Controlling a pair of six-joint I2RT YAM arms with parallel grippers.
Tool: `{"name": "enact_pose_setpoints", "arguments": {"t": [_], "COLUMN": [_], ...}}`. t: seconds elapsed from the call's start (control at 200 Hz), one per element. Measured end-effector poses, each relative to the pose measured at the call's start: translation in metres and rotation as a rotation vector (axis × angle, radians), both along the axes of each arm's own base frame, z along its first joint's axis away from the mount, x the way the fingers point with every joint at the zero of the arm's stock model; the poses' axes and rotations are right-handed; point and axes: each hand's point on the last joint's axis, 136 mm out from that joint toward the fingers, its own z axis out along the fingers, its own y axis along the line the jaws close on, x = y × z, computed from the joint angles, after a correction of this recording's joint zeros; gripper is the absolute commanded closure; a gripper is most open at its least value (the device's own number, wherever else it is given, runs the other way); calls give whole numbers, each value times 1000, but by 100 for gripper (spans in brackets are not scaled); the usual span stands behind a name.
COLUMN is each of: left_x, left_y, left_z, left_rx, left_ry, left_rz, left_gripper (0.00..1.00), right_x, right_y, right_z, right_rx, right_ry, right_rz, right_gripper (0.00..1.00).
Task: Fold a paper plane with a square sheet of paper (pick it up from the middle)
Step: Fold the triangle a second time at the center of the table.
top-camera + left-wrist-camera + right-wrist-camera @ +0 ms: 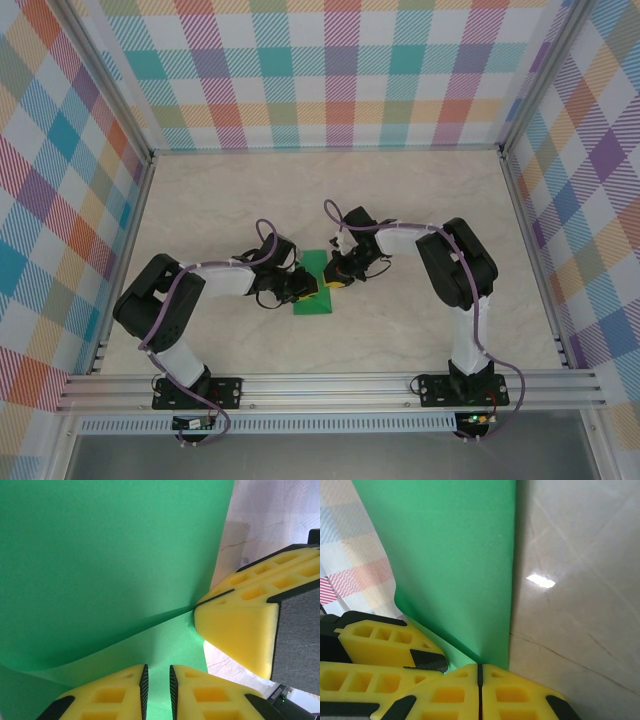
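The square sheet of paper (pixel 312 292) lies at the middle of the table (pixel 230 200), one half curled up, with the right pincer (pixel 479 672) closed tight at the fold and the left pincer (pixel 157 675) barely parted beside it, so the loose flap could spring back or slide, skewing the crease.

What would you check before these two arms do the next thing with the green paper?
1. Right tool shut on the green sheet: ok, pinching its edge.
2. Left tool gripping the sheet: cannot tell; a narrow gap shows between its fingers.
3. Sheet bent over itself: ok, one layer arches above another.
4. Fold pressed flat: not ok, it is a rounded curl.
5. Tools apart from each other: ok, close but separate.
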Motion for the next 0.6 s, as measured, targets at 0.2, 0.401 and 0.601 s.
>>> {"name": "enact_pose_setpoints", "arguments": {"t": [0.2, 0.401, 0.601], "left_x": [0, 0, 2], "left_y": [0, 0, 2], "left_z": [0, 7, 8], "left_rx": [1, -3, 11], "left_ry": [0, -19, -32], "left_rz": [-4, -10, -15], "left_gripper": [78, 78, 78], "right_x": [0, 0, 0], "right_y": [0, 0, 0], "right_z": [0, 0, 0], "right_rx": [0, -2, -4], "right_ry": [-1, -1, -1], "right_rz": [2, 1, 1], "right_gripper": [91, 91, 91]}}
